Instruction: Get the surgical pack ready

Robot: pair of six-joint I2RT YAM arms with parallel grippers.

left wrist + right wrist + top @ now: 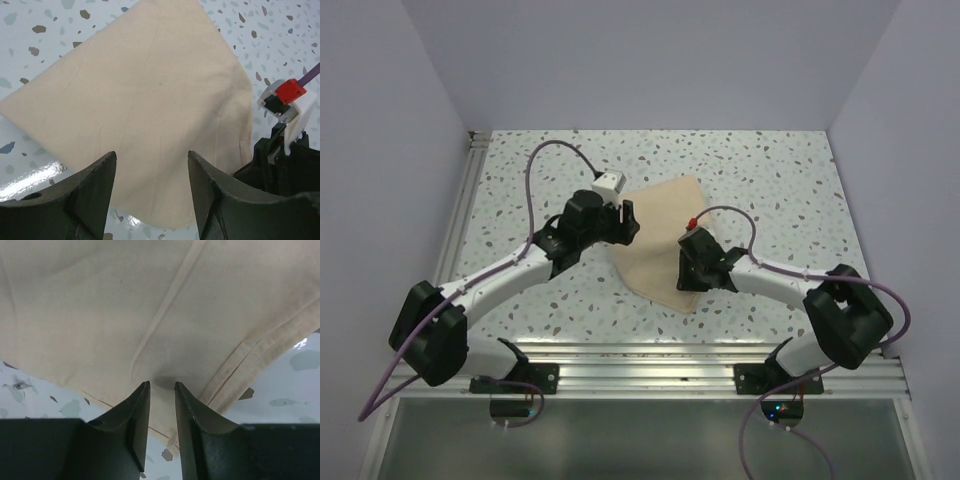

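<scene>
Here's the wrap sheet [655, 235], lying flat in the middle of the speckled counter [770, 180], 1 rounded corner pointing to the far edge and 1 tapering toward the near edge. The 2 arms reach in from either side. The left gripper [628, 222] hangs over the sheet's left border with its jaws spread wide. From its wrist camera the beige cloth fills the gap between the 2 dark fingers [100, 185], and nothing is held between them. The right gripper [682, 275] sits at the sheet's near corner, on the right side. Its jaws stand only a narrow gap apart, with the tips right at the hemmed edge. A seam runs away from them across the cloth, and there is a small shadowed pucker just ahead of the fingertips [142, 395].
</scene>
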